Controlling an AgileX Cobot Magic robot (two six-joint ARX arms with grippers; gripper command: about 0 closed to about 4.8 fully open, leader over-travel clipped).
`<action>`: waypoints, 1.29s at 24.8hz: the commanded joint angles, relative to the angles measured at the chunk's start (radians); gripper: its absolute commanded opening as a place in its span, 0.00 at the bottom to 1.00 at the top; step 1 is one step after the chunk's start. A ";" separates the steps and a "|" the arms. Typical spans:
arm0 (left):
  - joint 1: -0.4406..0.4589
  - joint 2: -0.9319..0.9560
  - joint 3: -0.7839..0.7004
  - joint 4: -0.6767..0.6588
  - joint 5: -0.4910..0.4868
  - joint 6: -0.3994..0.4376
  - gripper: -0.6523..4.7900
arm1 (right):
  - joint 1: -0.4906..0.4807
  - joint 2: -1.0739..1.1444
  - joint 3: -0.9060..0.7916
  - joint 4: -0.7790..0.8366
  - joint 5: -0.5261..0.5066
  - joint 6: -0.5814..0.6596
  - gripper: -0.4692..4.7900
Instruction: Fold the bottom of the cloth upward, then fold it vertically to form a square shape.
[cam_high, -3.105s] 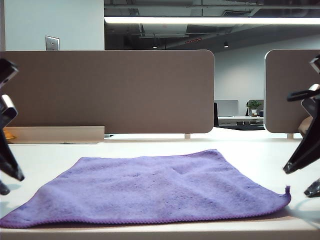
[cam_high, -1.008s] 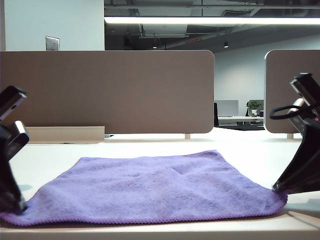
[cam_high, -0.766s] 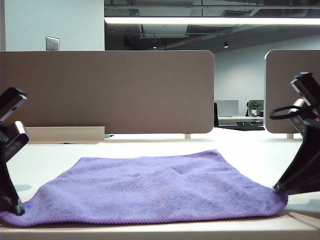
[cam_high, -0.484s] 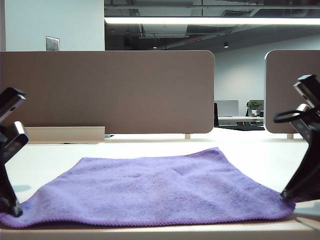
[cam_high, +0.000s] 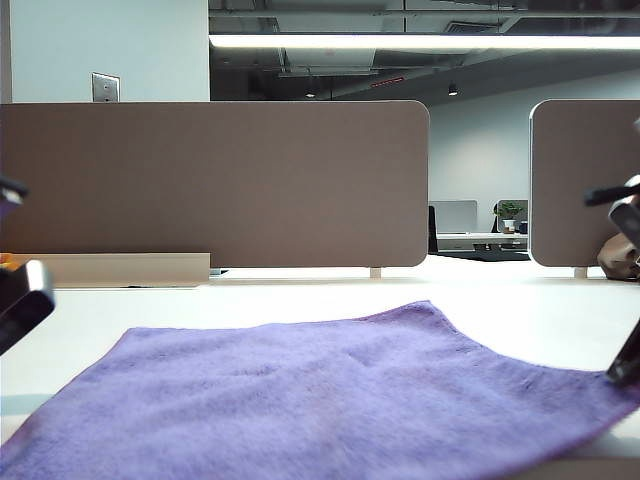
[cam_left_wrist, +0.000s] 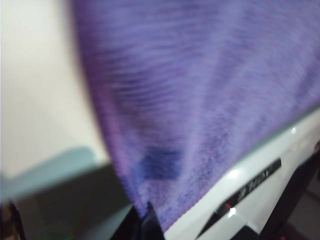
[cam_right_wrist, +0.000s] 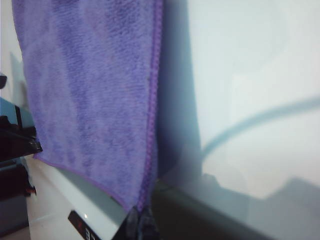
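The purple cloth (cam_high: 320, 390) lies on the white table (cam_high: 300, 290) with its far edge down and its near edge drawn toward the camera. My left gripper (cam_left_wrist: 148, 222) is shut on the cloth's (cam_left_wrist: 200, 100) near left corner, and only part of that arm (cam_high: 20, 305) shows at the exterior view's left edge. On the other side, my right gripper (cam_right_wrist: 141, 222) is shut on the near right corner, where the cloth's (cam_right_wrist: 90, 90) stitched hem runs into its fingertips. It shows at the right edge (cam_high: 628, 365) of the exterior view.
Brown desk dividers (cam_high: 215, 185) stand along the table's far side, with a second one (cam_high: 585, 180) at the right. A small brown lumpy object (cam_high: 615, 262) sits at the far right near that divider. Bare tabletop lies beyond the cloth.
Both grippers have closed on the near corners and the cloth's near edge has come closer to the camera and now fills more of the view.
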 joint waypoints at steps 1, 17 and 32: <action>-0.193 -0.100 0.004 0.021 -0.110 -0.166 0.11 | 0.005 -0.082 0.000 -0.067 0.006 0.000 0.08; -0.284 -0.166 0.008 0.170 -0.140 -0.413 0.11 | 0.031 -0.135 0.004 -0.143 -0.014 0.086 0.08; 0.065 -0.343 0.007 0.328 -0.047 -0.525 0.11 | 0.034 0.047 0.224 -0.047 -0.007 0.092 0.08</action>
